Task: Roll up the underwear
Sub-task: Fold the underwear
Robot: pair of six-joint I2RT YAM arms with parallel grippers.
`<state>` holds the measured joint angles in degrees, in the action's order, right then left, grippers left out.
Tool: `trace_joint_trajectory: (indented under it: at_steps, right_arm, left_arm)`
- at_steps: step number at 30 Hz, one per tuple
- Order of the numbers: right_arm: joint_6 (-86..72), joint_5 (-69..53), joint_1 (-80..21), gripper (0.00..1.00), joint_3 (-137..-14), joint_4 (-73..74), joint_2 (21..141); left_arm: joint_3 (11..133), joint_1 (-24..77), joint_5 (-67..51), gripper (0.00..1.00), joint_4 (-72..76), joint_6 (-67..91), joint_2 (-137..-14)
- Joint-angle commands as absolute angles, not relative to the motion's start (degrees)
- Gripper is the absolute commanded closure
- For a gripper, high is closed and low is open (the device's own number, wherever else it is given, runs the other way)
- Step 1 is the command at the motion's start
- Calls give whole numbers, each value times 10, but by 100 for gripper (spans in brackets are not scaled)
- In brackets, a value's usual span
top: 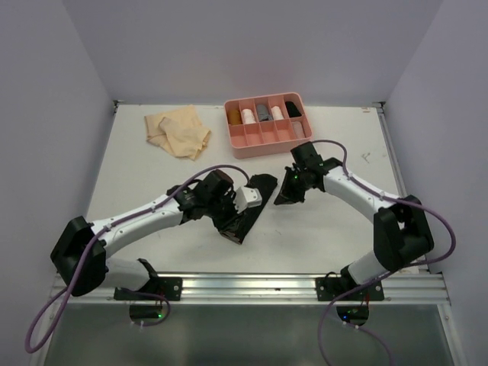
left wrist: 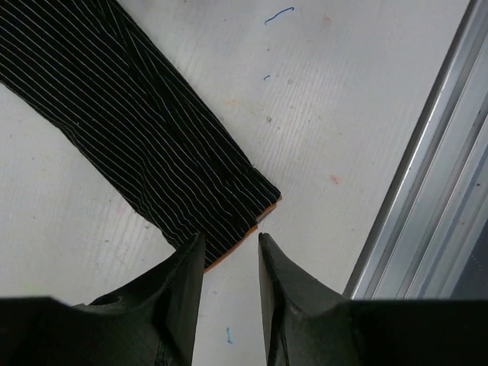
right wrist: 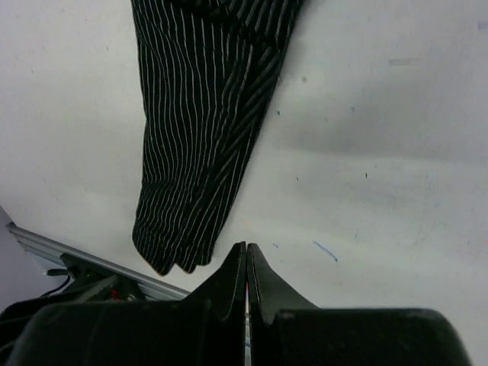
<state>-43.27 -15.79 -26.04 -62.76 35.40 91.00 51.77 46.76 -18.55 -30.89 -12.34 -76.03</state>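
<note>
The black underwear, pinstriped with an orange edge, lies folded into a long strip on the table between the two arms. In the left wrist view its near corner lies just in front of my open left gripper, whose left fingertip overlaps the hem. My left gripper is low over the strip's near end. My right gripper is shut and empty, just right of the strip, and sits by the strip's far end. The pale tan underwear lies crumpled at the back left. No loose pink garment shows.
A rigid pink divided tray stands at the back centre, with several rolled cloths in its far compartments. The aluminium rail of the table's front edge runs a little way off on the near side of my left gripper. White walls enclose the table.
</note>
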Motion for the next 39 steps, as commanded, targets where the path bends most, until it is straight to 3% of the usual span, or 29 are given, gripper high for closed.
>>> trace_joint_trajectory:
  at_steps: [1, 11, 18, 25, 39]
  right_arm:
    - [-517, -129, -283, 100, -564, 296, 834]
    - [-614, -133, -350, 100, -484, 186, 867]
    - [-642, -126, -376, 100, -485, 154, 918]
    - [-659, -123, -387, 100, -480, 145, 938]
    - [-715, -134, -417, 100, -435, 79, 942]
  left_arm:
    - [522, 495, -123, 63, -284, -85, -772]
    - [536, 541, -82, 62, -287, -89, -834]
    - [548, 543, -52, 70, -293, -88, -863]
    - [552, 543, -90, 99, -292, -87, -847]
    - [541, 544, -189, 100, -242, -56, -878]
